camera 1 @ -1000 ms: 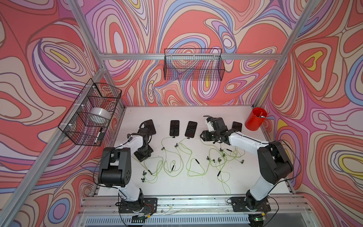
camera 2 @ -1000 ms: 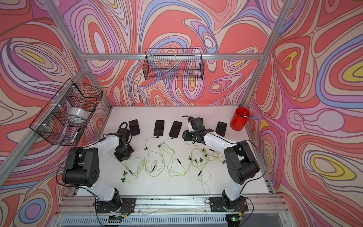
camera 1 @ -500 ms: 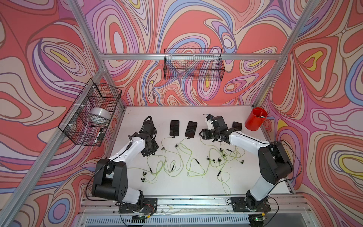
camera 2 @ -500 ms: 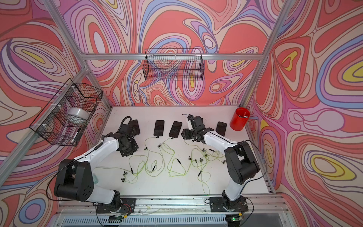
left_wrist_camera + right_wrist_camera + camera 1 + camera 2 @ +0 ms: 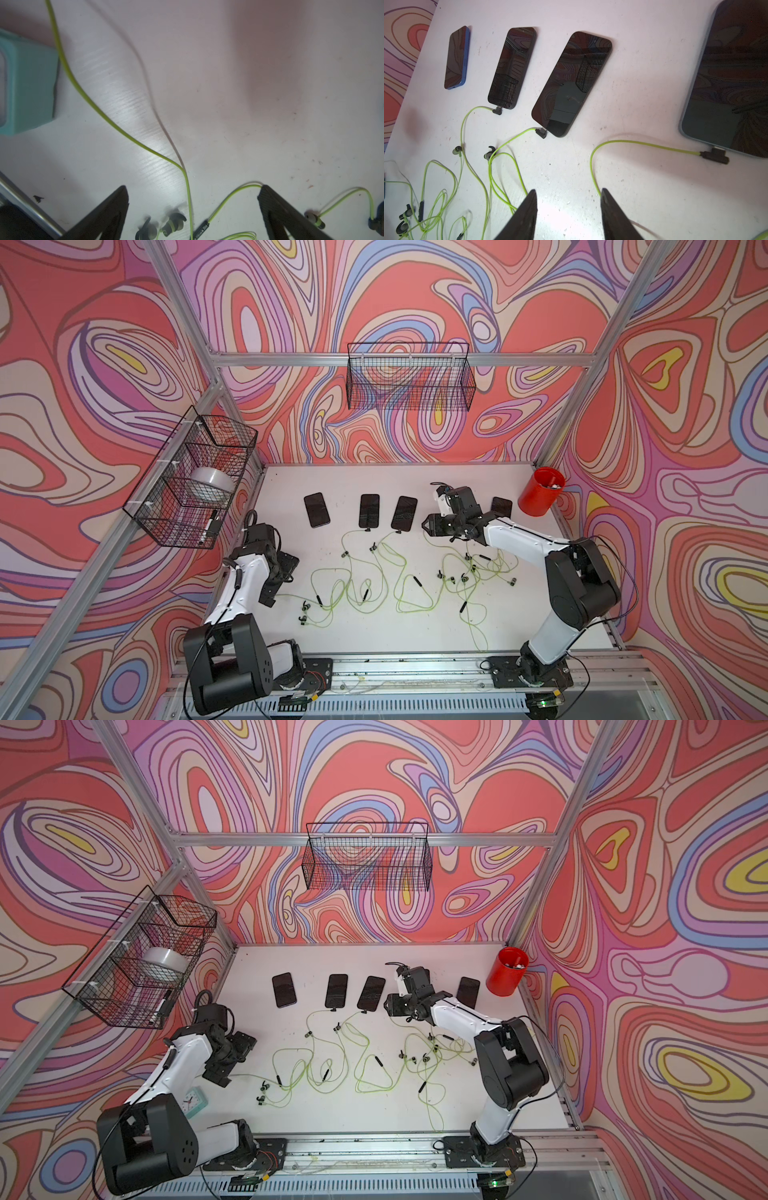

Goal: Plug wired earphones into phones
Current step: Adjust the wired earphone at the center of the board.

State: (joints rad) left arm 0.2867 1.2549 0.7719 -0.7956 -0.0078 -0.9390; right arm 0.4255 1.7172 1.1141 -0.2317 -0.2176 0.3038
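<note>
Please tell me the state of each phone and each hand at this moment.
Blue-edged phone: unplugged.
Second phone: plugged in.
Third phone: plugged in.
Fourth phone: plugged in.
Fifth phone: port hidden, cannot tell.
Left hand: open.
Right hand: open.

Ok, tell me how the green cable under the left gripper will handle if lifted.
Probably floppy: the cable lies in loose curves, nowhere straight. Likely light, since it is so thin. Lifting it would probably drag the earbuds and remote along, as both seem to sit on the same line.
</note>
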